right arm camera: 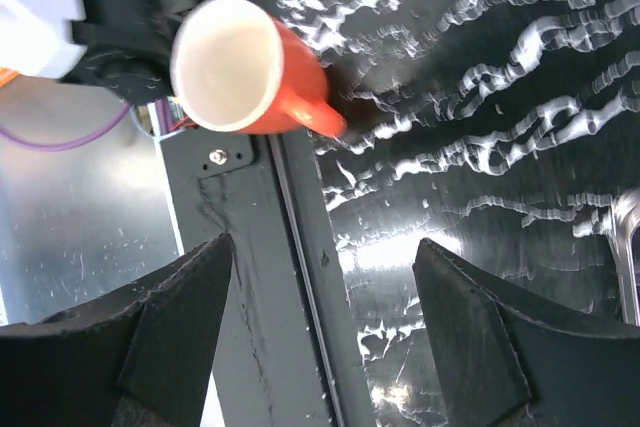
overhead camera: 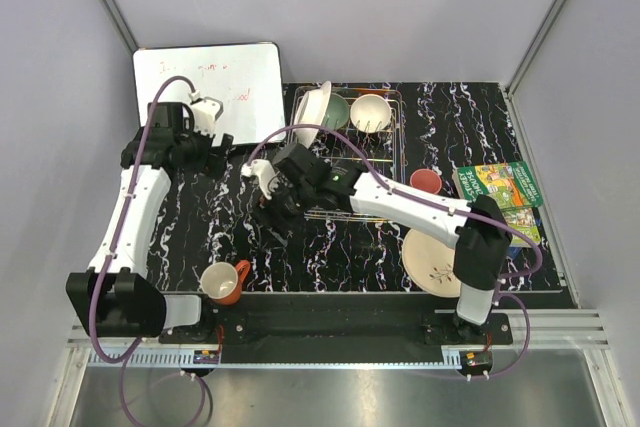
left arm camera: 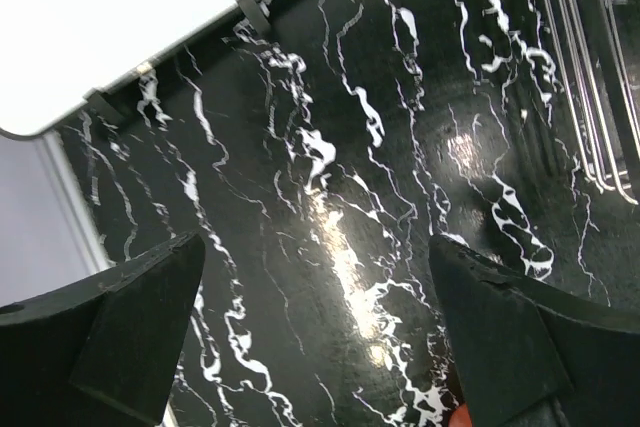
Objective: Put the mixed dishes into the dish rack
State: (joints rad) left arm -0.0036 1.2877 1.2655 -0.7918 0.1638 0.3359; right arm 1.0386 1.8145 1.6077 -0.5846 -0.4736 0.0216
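A: Looking top-down: dish rack [overhead camera: 396, 152] holds white plate [overhead camera: 312, 112], mint bowl [overhead camera: 337, 110], cream bowl [overhead camera: 371, 112]; orange mug [overhead camera: 222, 282] on table nr L base
B: L wrist?
A: L gripper [left arm camera: 315, 257] spread wide, empty
B: R wrist?
A: R gripper [right arm camera: 325, 257] spread, empty, mug beyond its tips

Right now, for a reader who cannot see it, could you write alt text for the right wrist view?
An orange mug, cream inside, sits at the edge of the black marbled table. Below it in the view, the right gripper is open, its two dark fingers holding nothing.
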